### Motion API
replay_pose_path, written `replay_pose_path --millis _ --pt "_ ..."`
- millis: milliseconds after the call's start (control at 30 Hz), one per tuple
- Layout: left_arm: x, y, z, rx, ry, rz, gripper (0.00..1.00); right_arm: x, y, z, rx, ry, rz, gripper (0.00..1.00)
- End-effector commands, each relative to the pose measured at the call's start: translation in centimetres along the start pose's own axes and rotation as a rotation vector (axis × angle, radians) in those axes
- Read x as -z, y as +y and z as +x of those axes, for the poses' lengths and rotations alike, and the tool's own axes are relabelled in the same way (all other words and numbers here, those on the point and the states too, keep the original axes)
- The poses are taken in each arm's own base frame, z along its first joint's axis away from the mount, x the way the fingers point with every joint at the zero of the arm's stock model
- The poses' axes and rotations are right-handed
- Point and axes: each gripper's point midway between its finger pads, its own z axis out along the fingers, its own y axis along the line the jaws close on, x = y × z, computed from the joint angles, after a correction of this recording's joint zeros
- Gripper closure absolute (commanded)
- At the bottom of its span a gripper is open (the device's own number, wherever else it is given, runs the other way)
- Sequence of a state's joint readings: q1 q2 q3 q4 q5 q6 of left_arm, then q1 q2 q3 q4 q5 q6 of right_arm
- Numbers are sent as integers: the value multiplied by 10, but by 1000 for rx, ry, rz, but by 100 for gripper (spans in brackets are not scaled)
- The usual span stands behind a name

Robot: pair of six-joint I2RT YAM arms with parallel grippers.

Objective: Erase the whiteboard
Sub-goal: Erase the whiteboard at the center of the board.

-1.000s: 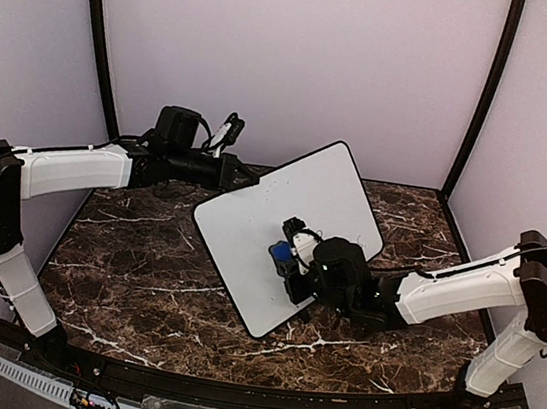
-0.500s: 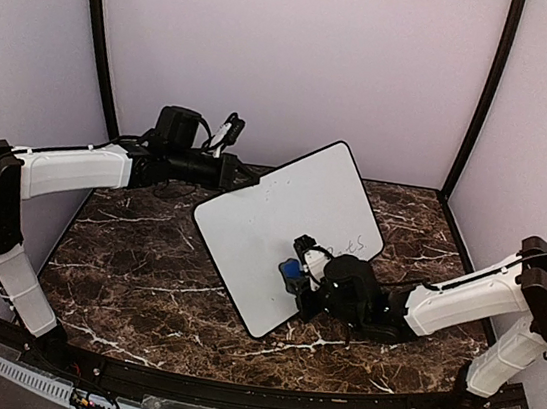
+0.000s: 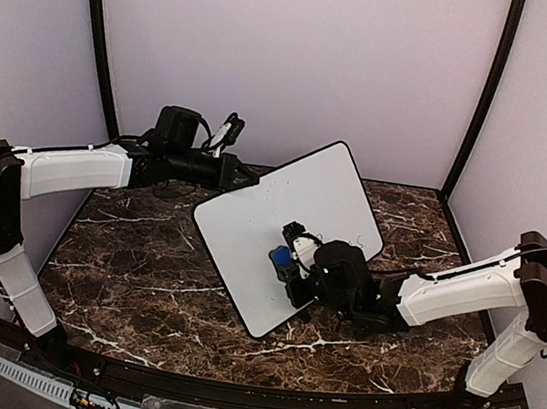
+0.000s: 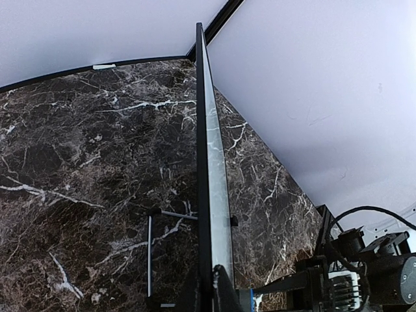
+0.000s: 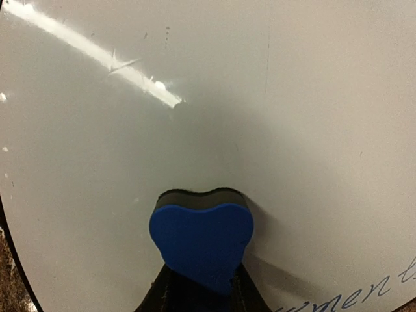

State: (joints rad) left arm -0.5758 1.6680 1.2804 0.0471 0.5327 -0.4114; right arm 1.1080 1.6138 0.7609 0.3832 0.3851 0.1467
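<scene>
1. While our left gripper (image 4: pixel 212 291) has its jaws shut tight on the edge of the small, white, round-cornered, black-framed whiteboard (image 3: pixel 272 214), the board stands tilted up off the dark brown, white-veined marble tabletop (image 3: pixel 134 267); its near corner appears to rest on the stone, and the left wrist view looks straight along its thin edge.
2. We judge that the board is held this way so it cannot slide or swing under rubbing pressure; the tilt also turns its face toward our other arm.
3. Our right gripper (image 3: pixel 288 256) has its jaws nearly closed on the heart-shaped blue foam eraser (image 5: pixel 201 244); the 2 fingers clamp its lower tip, and its dark felt side lies against the white surface.
4. We read that low grip as leaving the broad lobes free to wipe.
5. A line of blue-grey handwriting (image 5: pixel 344 296) runs along the lower right of the right wrist view, beside the eraser and not under it; the surface above is bare apart from a bright glare streak and a few specks.
6. By our judgement the wiping is partly done, and the next stroke needs to carry the felt over that writing.
7. We see no tray, bin or box in any of the 3 views, so nothing sits inside anything.
</scene>
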Motion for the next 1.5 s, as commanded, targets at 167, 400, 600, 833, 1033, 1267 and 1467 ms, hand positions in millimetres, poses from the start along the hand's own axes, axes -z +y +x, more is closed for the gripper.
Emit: replay_pose_path --millis 167,400,600,833,1033,1267,1467 --pt "-12 -13 38 -9 129 56 100 -16 9 -28 7 -76 -19 77" --pt "-13 -12 39 -1 134 59 100 6 -10 30 -58 22 10 77" --pt "-14 -12 40 3 136 62 100 14 -14 42 -81 35 9 77" --pt "-14 -12 40 1 137 58 100 -5 5 4 -41 -33 -47 77" --pt "-14 -12 39 -4 135 54 100 -14 16 -23 -21 -82 -78 77" --pt "-14 -12 39 -4 135 56 100 -4 -3 10 -43 -16 -14 77" --pt "-14 -13 40 2 138 63 100 16 -36 49 -86 45 50 77"
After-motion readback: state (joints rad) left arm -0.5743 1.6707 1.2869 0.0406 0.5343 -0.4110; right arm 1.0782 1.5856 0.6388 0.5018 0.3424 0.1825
